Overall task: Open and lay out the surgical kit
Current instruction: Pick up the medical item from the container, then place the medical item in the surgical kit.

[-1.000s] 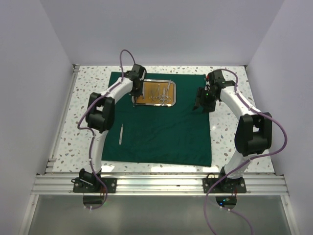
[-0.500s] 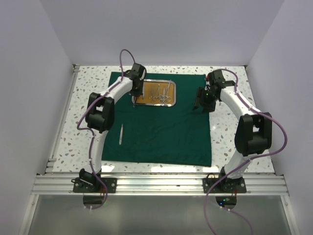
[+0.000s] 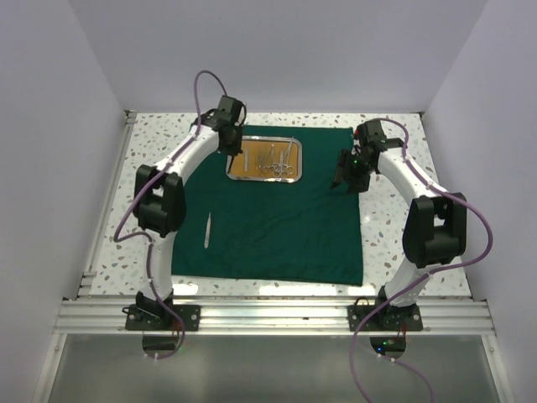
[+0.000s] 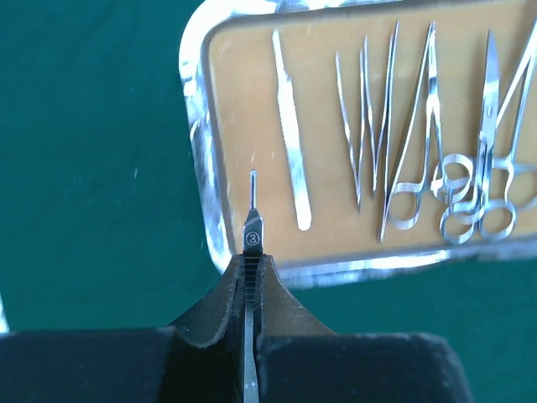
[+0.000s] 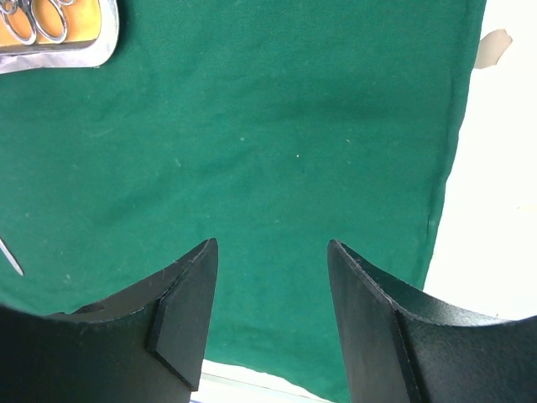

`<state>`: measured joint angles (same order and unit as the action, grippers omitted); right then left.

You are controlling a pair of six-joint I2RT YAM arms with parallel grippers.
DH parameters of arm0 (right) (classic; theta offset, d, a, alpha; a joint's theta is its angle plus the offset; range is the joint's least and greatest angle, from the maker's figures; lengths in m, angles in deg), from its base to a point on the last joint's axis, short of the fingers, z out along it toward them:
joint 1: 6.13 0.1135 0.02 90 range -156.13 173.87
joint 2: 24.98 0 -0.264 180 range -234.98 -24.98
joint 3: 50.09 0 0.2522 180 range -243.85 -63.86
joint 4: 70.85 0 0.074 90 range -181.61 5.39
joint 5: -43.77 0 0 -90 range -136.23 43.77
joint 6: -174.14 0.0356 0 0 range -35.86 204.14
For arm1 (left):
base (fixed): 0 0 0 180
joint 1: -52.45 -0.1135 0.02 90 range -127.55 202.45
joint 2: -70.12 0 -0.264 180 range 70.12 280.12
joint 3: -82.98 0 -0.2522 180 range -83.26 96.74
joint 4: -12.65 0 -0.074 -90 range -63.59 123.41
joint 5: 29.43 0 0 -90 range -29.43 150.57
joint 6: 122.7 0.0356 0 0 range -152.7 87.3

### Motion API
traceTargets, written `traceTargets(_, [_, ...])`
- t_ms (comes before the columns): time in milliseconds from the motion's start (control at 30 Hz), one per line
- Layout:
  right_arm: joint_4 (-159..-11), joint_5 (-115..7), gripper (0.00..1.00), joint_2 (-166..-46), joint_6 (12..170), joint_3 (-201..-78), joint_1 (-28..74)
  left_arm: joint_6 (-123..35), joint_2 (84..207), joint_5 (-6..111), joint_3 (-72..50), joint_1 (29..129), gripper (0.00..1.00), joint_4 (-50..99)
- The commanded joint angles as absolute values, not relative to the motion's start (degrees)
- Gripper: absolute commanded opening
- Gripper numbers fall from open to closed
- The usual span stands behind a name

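Note:
The dark green cloth (image 3: 277, 227) lies spread flat on the table. The steel tray (image 3: 262, 179) with an orange-brown floor sits at the cloth's far middle and holds several silver instruments (image 3: 275, 159). My left gripper (image 3: 228, 161) hangs over the tray's left edge, shut on a thin flat silver handle stamped "3" (image 4: 252, 239). The left wrist view shows the tray rim (image 4: 201, 168), a flat handle (image 4: 291, 143), tweezers (image 4: 362, 126), forceps (image 4: 415, 151) and ring-handled scissors (image 4: 482, 193). My right gripper (image 3: 340, 180) is open and empty above the cloth's right edge (image 5: 277, 126).
One silver instrument (image 3: 207, 229) lies alone on the cloth's left part; its tip also shows in the right wrist view (image 5: 10, 256). Speckled tabletop (image 3: 394, 218) borders the cloth. White walls enclose three sides. A metal rail (image 3: 277, 317) runs along the near edge.
My left arm has risen and swung back and left, lifting the held handle above the tray's left edge. The right arm has not moved.

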<state>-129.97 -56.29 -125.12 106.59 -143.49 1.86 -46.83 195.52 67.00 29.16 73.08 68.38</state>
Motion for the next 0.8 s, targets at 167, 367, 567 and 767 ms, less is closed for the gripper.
traceTargets(167, [-128.1,-57.7,0.59,-124.4,108.7,-144.9,2.0,-50.5,171.6,67.5,0.8,73.0,0.0,68.1])
traceTargets(367, [-127.8,-59.4,0.58,-127.5,110.4,-148.2,2.2,-54.9,157.9,66.9,-18.9,73.0,0.0,63.5])
traceTargets(567, [-128.1,-60.5,0.58,-129.6,110.7,-150.4,2.5,-58.4,152.8,67.2,-29.0,73.0,0.0,57.3])
traceTargets(767, [-128.8,-61.3,0.57,-129.9,110.3,-151.0,2.5,-60.9,154.4,66.7,-34.1,73.0,0.0,53.6])
